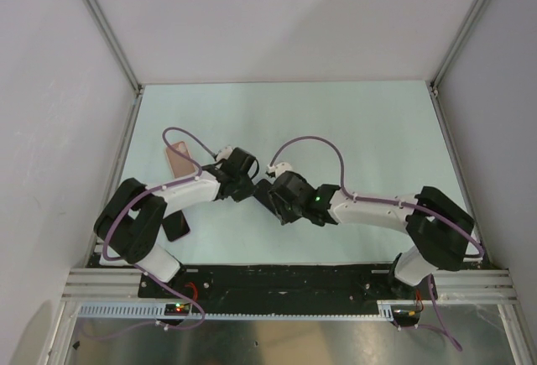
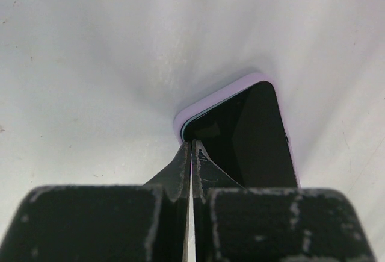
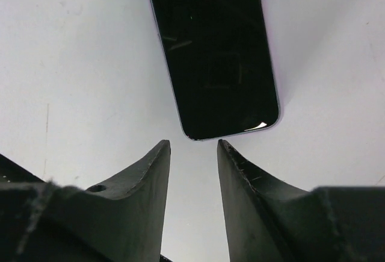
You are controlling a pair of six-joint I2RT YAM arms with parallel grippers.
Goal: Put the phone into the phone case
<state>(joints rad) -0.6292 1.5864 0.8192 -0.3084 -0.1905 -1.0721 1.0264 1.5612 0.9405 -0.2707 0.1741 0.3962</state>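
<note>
- Left gripper: the two fingers are pressed flat together with nothing between them. The tips sit right at the phone's near-left corner; real contact can't be made out.
- Right gripper: the fingers stand apart with a clear gap, and only bare table shows through it. It is gripping nothing.
- Just ahead of the right fingertips lies the phone's short end, outside the gap and apart from both tips. The slab runs straight away from that gripper, glossy face up and flat on the table.
- From the left wrist, a pale lilac-pink rim wraps the phone's near corner. Whether this is a shell or the phone's own edge can't be told.
- Overhead, the two grippers meet tip to tip mid-table, and the phone is only partly hidden under them.
- Farther off, to the far left of the left gripper and well apart from its tips, lies the salmon-pink phone case. It lies flat, its near end goes behind the left arm, and a purple cable loops above it.
</note>
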